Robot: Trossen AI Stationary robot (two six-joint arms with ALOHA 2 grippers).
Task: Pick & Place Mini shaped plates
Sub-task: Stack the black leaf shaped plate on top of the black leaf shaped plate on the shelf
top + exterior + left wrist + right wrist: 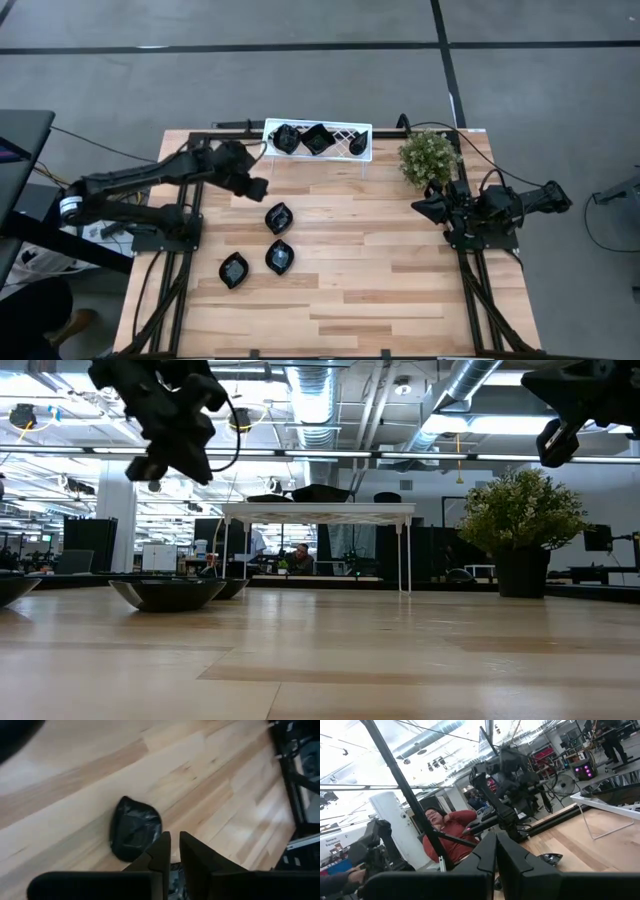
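Six mini shaped plates can be counted from above. Three lie loose on the wooden tabletop (400,290): one (279,217) near the centre, one (280,257) just at its 6 o'clock, and one (234,270) at about 8 o'clock from the first. The other three sit on the white lattice rack (340,152) at the tabletop's 12 o'clock edge: one (286,139), one (317,139) and one (357,141) in a row, this last one standing on edge.

The left end effector (252,187) hangs above the wood at about 10 o'clock from the central plate, apart from it; in its wrist view the two fingers (161,851) stand almost together with a thin slit between them and nothing gripped, more than one plate (134,828) lying on the boards beyond.

The right end effector (424,206) waits at the 3 o'clock side, just below one small green plant (429,156), its fingers (487,851) pressed together and empty.

One person (451,831) in a red top shows beyond the tabletop.
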